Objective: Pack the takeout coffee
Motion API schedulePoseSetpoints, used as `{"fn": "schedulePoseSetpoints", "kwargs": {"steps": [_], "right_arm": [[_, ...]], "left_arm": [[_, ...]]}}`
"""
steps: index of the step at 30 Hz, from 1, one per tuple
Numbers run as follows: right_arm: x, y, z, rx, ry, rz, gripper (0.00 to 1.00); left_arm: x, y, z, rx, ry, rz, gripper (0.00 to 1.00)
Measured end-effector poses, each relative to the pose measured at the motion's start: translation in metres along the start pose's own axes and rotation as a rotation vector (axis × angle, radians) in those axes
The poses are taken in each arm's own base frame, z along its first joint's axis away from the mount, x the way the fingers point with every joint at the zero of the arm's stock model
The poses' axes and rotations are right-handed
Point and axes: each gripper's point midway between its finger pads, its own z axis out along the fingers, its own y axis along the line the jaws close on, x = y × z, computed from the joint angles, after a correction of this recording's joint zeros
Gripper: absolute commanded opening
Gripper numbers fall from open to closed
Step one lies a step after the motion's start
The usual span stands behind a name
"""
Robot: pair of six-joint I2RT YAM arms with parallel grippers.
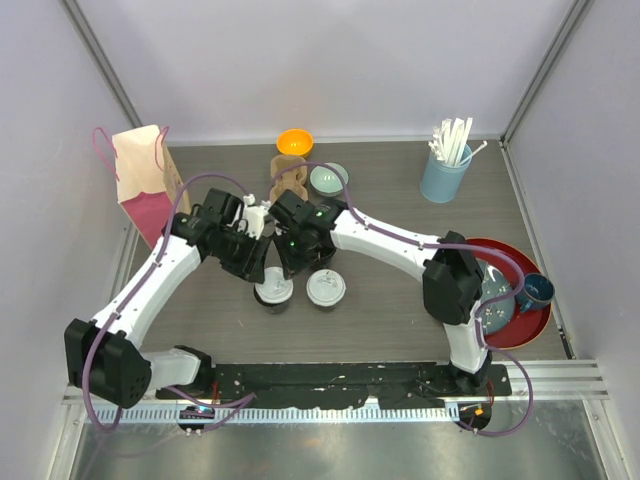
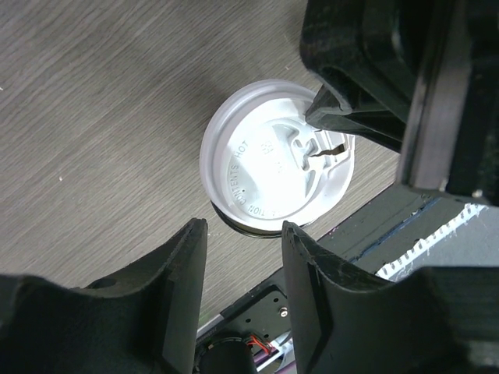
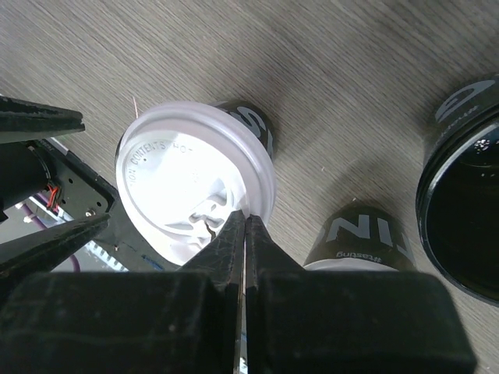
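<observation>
Two lidded black paper cups are set side by side on the table, nearer than its middle: the left cup and the right cup. The right gripper is shut tight, its tip pressed on the white lid of the left cup. The left gripper is held partly open close by that cup, with nothing gripped. A pink bag is seen at the far left.

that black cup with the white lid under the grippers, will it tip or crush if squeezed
Probably light: the cup is a small paper one, so a hard squeeze may dent its wall. Its lid is wider than the black body, so a high sideways push could tip it. The lid looks smooth plastic, perhaps slippery under the shut right gripper.
</observation>
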Motion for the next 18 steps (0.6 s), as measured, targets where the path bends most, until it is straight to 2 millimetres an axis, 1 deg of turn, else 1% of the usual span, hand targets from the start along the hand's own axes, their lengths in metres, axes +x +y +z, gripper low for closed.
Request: {"fn": "schedulePoseSetpoints", "kwargs": {"steps": [3, 11, 13, 18], "right_arm": [[-0.002, 0.000, -0.004, 0.004, -0.014, -0.008, 0.01], [-0.009, 0.005, -0.016, 0.002, -0.056, -0.029, 0.01], [-0.011, 0.006, -0.021, 0.001, -0.069, -0.032, 0.01], [-0.016, 0.008, -0.039, -0.002, -0.112, -0.034, 0.01]], "left_arm": [[-0.003, -0.001, -0.003, 0.004, -0.016, 0.008, 0.49], [-0.010, -0.001, -0.012, 0.036, -0.067, 0.008, 0.57], [-0.013, 0.000, -0.014, 0.041, -0.081, 0.003, 0.59], [-0.026, -0.001, -0.020, 0.056, -0.136, 0.024, 0.60]]}}
